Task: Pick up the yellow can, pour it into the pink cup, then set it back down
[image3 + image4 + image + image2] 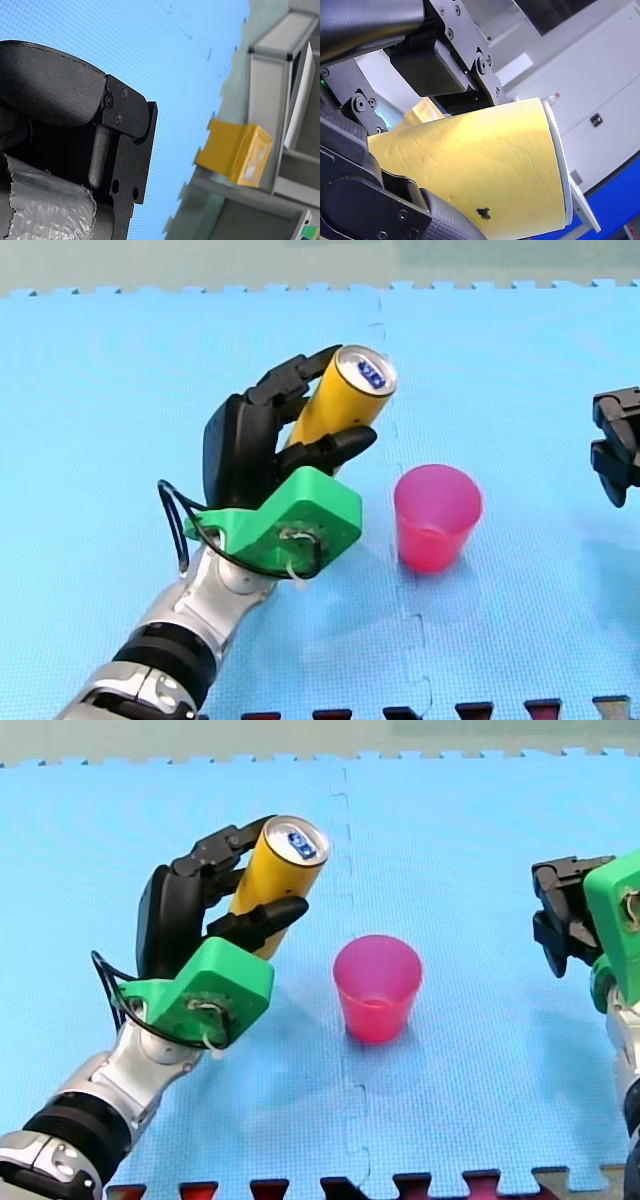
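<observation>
The left hand (pixel 190 915) comes in at the left of the pink cup (pixel 377 988) and grips the yellow can (pixel 335 405). Its black fingers (pixel 288 377) wrap the can body from the far side, and one more finger presses on the near side. The can is lifted off the blue foam mat (pixel 480 810) and it is tilted, with its silver top leaning toward the pink cup. The can is near the cup, on its left and a little behind, and does not touch it. In the second wrist view the same yellow wall sits tight between the black finger parts. A green wrist mount (pixel 205 995) sits just below this hand. The pink cup stands upright on the mat, its mouth facing up. Well to the right of the cup is the right hand (pixel 562 915). It holds nothing, and I cannot tell whether it is open or closed.
</observation>
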